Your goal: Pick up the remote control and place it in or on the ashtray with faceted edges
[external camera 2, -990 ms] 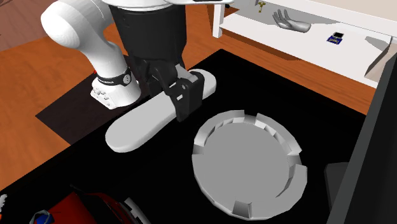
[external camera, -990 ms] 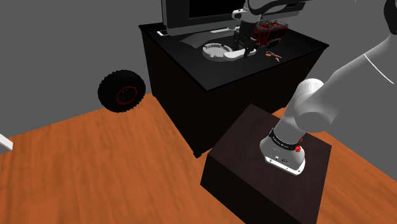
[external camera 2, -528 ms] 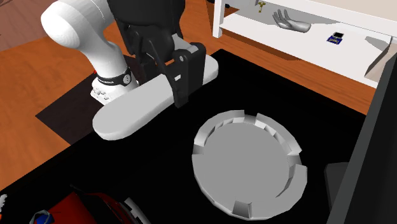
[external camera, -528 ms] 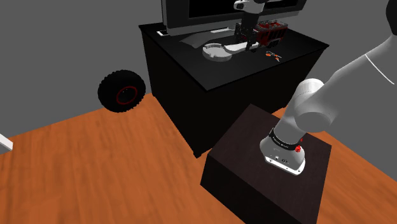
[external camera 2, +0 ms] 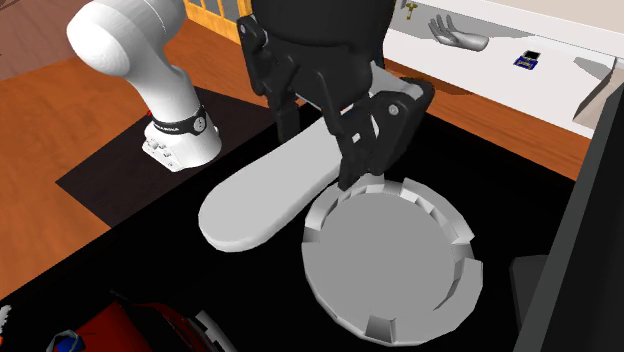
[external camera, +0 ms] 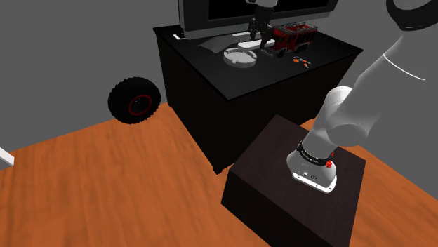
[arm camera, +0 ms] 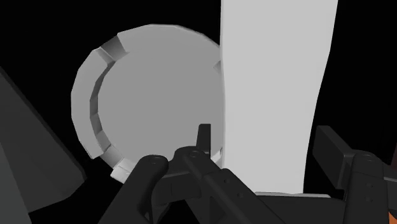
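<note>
Floor (external camera: 105,182): orange-brown wood, running under everything.
Cabinet (external camera: 203,98): black and box-shaped, standing against the grey wall.
Monitor (external camera: 224,14): dark screen at the back of the cabinet top.
Arm (external camera: 379,84): white, reaching from its mount out over the cabinet.
Stand (external camera: 274,203): a dark box on the floor in front of the cabinet.
Tyre (external camera: 133,102): black with a red ring, upright beside the cabinet.
Fire truck (external camera: 291,35): a red toy on the cabinet top, near the ashtray.
Ashtray (external camera 2: 390,260): pale grey, round, with a faceted, notched rim, lying flat on the cabinet top.
Remote control (external camera 2: 270,195): long, rounded and plain pale grey, between the open fingers near one end, that end just above the ashtray's rim, the rest slanting away from it.
Gripper (external camera 2: 372,150): black fingers (arm camera: 331,149) were open, clear of the remote control's two long sides, letting it go.
</note>
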